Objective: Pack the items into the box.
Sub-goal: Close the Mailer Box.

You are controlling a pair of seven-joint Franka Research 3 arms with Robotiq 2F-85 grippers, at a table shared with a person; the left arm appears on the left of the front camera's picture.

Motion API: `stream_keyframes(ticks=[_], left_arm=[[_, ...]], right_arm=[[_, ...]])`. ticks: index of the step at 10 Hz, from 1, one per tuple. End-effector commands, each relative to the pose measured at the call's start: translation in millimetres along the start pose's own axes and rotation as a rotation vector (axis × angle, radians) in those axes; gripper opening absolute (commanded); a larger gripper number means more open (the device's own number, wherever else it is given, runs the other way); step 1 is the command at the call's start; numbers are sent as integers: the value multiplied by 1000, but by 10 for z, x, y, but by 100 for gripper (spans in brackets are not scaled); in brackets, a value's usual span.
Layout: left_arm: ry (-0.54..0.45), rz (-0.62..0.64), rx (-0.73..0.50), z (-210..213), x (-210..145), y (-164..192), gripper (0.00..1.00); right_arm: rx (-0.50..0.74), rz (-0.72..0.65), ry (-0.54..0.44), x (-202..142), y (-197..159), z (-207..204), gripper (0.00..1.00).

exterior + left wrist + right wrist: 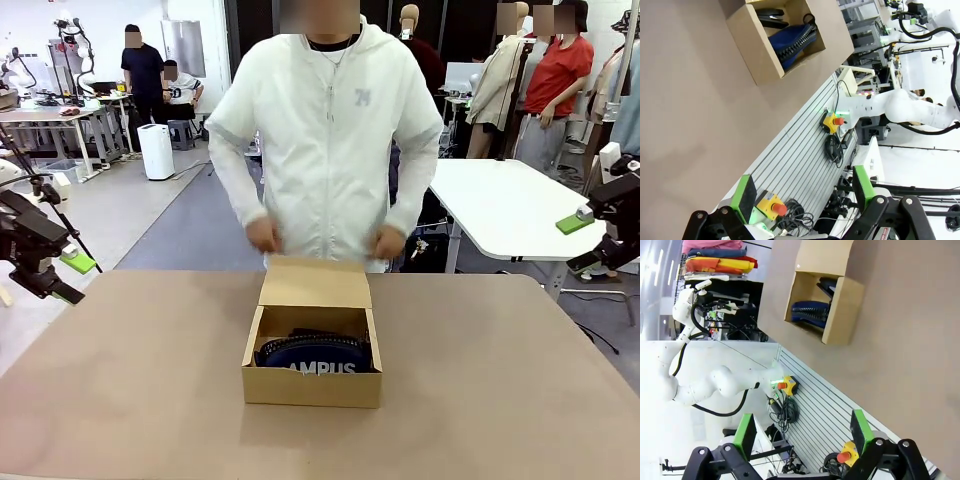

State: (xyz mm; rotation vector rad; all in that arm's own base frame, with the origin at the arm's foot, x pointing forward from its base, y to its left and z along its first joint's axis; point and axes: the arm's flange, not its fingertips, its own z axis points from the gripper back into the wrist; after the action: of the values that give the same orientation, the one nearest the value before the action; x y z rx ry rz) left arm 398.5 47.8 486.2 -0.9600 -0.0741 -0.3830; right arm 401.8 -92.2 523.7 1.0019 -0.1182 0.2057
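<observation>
The brown cardboard box (312, 386) stands mid-table with its flap lid (315, 283) raised at the far side. Inside lies the navy zip pouch (316, 358) with white lettering. The person's hands (263, 235) hover just behind the flap. My left gripper (62, 272) hangs open off the table's left edge, and my right gripper (582, 243) hangs open off the right edge, both far from the box. In the left wrist view the box (759, 50) holds the pouch (792, 42) and a black bar (771, 19). The right wrist view shows the box (842, 310), the pouch (811, 313) and the bar (828, 287).
The brown table (130, 380) is bare around the box. A white table (510, 205) stands at the back right. Below the near edge, a slotted grey panel carries yellow emergency-stop boxes (832, 121) and cables. The right arm (900, 105) shows beyond it.
</observation>
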Motion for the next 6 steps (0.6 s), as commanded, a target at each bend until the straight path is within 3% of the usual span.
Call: stream_keyframes(ticks=[1, 6], left_arm=[[0, -14, 8, -3, -17, 3, 100], [0, -14, 8, -3, -17, 3, 100]], right_arm=[[9, 24, 6, 0, 0, 48, 100], [9, 24, 6, 0, 0, 48, 100]])
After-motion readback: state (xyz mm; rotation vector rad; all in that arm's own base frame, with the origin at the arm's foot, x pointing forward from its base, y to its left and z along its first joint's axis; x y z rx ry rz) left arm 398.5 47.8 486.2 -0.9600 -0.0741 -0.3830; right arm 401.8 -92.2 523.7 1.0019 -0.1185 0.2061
